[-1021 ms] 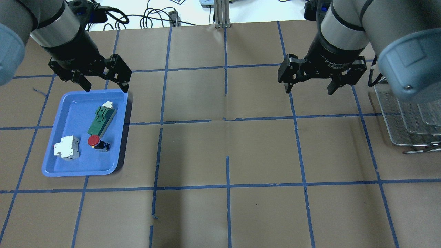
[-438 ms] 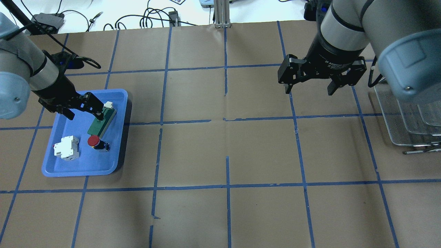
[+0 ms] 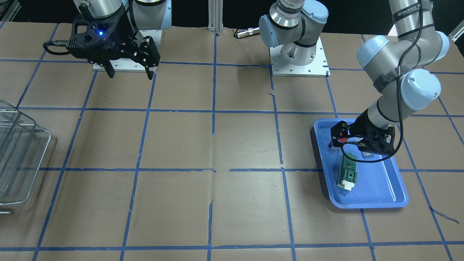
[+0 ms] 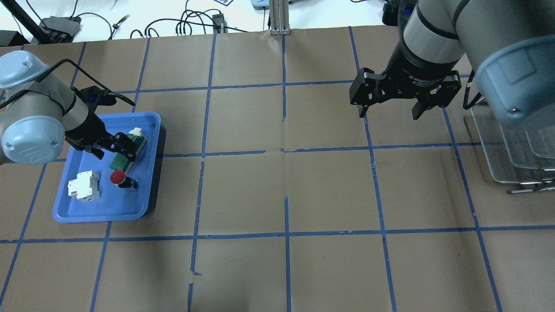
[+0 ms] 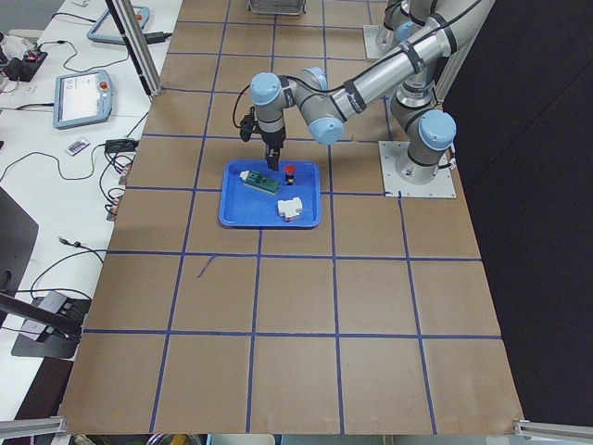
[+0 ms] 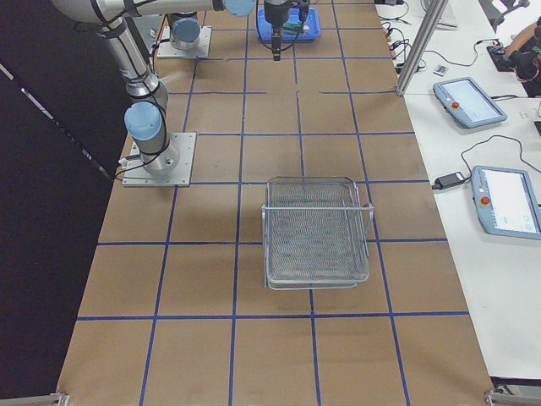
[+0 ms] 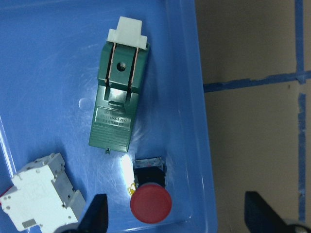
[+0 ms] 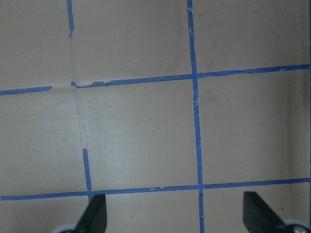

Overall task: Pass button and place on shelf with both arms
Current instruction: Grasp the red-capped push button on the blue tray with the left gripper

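- Blue plastic tray (image 4: 102,214) on the robot's left keeps three parts close together. The button (image 4: 118,177) sits in it just off the end of the green module (image 7: 116,109), with the white breaker (image 4: 84,186) near on its other side.
- You will find the shelf (image 4: 503,169) at the opposite end of the table, well apart from the tray. That is probably why the job needs a hand-over.
- Your left gripper (image 4: 113,151) hangs low over the tray above the green module. It is short of the button, so I judge it to be lining up.
- Its fingers (image 7: 97,216) are spread wide and hold nothing. The wrist view shows the red cap low between them, untouched.
- Your right gripper (image 4: 389,113) waits above bare paper on the shelf side, likely ready to receive. Its fingers are equally wide apart and empty.
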`<control>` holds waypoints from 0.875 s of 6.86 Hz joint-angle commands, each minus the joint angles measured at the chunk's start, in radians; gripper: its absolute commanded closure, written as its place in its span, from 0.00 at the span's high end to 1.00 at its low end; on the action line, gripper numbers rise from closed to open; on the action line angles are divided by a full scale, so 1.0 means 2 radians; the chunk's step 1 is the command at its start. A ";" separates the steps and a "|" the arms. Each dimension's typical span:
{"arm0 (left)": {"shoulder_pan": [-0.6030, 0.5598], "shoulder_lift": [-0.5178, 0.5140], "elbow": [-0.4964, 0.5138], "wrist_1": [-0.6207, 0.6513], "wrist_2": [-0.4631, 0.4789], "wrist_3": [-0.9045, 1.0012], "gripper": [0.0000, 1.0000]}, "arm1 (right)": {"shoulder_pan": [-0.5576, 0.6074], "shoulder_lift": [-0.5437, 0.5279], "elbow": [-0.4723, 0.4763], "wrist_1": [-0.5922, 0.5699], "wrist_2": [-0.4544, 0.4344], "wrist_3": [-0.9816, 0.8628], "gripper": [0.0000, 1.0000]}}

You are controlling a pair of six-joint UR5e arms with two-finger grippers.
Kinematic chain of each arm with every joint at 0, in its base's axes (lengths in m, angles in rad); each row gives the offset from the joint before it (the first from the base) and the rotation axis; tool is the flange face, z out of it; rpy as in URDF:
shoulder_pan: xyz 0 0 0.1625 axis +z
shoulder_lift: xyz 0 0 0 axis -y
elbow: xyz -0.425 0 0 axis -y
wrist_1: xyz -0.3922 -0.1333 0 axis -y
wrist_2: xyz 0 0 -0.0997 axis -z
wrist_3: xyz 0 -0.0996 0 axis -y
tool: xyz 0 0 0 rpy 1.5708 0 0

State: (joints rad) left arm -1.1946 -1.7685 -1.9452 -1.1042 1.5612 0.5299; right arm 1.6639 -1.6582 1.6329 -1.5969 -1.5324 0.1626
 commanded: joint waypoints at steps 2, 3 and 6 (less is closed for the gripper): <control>0.032 -0.023 -0.028 0.026 -0.004 0.035 1.00 | 0.000 0.000 0.000 0.001 0.000 -0.001 1.00; 0.034 -0.023 -0.040 0.027 -0.003 0.033 1.00 | 0.000 0.000 0.000 0.000 0.000 -0.001 1.00; 0.026 -0.015 -0.044 0.027 -0.004 0.030 0.52 | 0.001 -0.001 0.000 0.000 0.000 0.000 1.00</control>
State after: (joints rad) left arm -1.1346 -1.8027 -2.0322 -1.0499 1.5551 0.5902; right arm 1.6649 -1.6592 1.6324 -1.5968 -1.5324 0.1621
